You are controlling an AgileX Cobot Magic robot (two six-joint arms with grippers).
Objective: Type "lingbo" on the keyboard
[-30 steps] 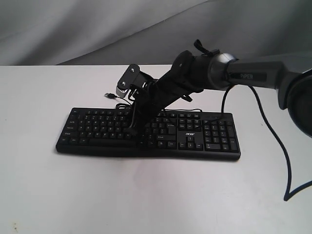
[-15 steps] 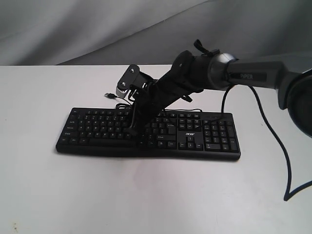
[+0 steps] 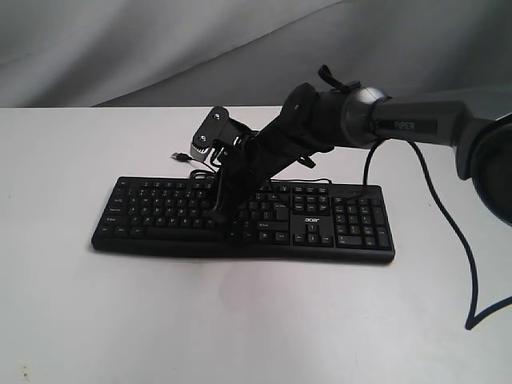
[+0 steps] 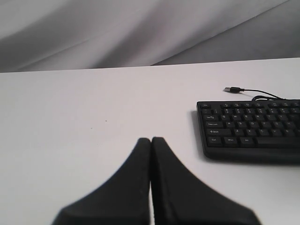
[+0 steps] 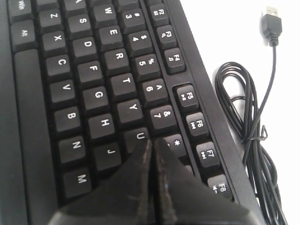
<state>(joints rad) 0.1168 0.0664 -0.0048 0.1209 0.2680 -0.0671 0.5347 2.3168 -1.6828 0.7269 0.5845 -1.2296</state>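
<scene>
The black keyboard (image 3: 160, 210) lies across the middle of the white table. My right arm reaches over it from the right. My right gripper (image 3: 218, 214) is shut and empty, with its tips down on the letter keys. In the right wrist view the shut right gripper (image 5: 152, 140) points at the spot between the U key (image 5: 138, 136) and the 8 key (image 5: 176, 140); whether a key is pressed cannot be told. My left gripper (image 4: 151, 139) is shut and empty above bare table, to one side of the keyboard's (image 4: 253, 129) Ctrl end. It does not show in the exterior view.
The keyboard's thin black cable (image 5: 253, 122) lies coiled behind the function row, and its loose USB plug (image 3: 181, 157) rests on the table. A grey cloth backdrop (image 3: 120, 48) hangs behind the table. The right arm's own black cable (image 3: 448, 216) loops down at the right.
Hardly anything differs. The right wrist has tilted very slightly, while the fingertips stay at the same keys.
</scene>
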